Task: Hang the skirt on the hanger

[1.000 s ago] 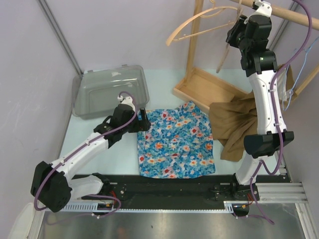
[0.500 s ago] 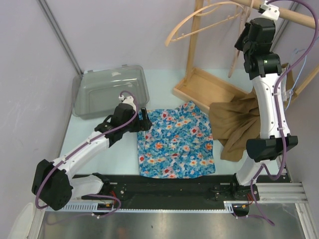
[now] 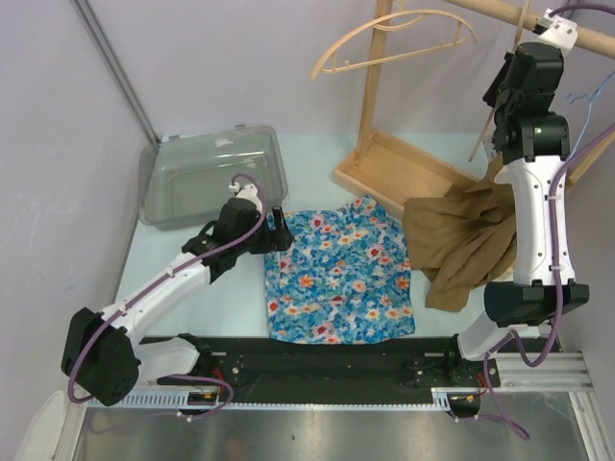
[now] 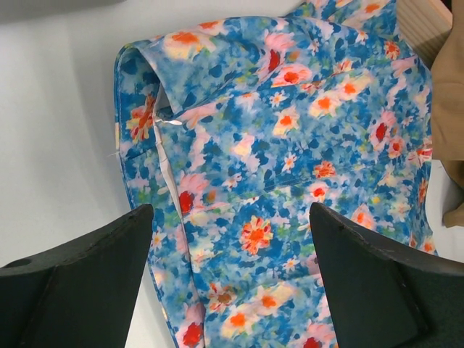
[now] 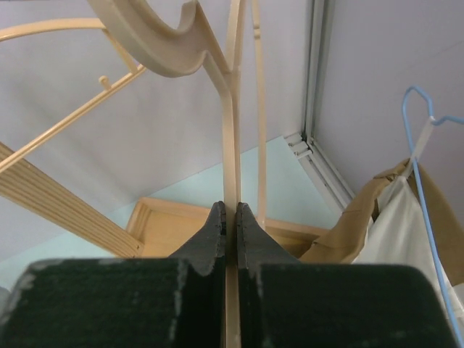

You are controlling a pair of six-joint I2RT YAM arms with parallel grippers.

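Skirt (image 3: 341, 279), blue floral, lies flat on the tabletop (image 3: 317, 161) seen from above, left end effector (image 3: 275, 236) beside its far-left corner. Left wrist: jaws wide apart over the cloth, holding nothing. Right wrist: right end effector (image 5: 230, 215) clamps a thin rod of the hanger (image 5: 156, 43).

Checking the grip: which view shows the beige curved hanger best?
Right wrist: the beige curved hanger fills it, its thin bar pinched in the right gripper. Top external shows it edge-on from afar; left wrist shows none.
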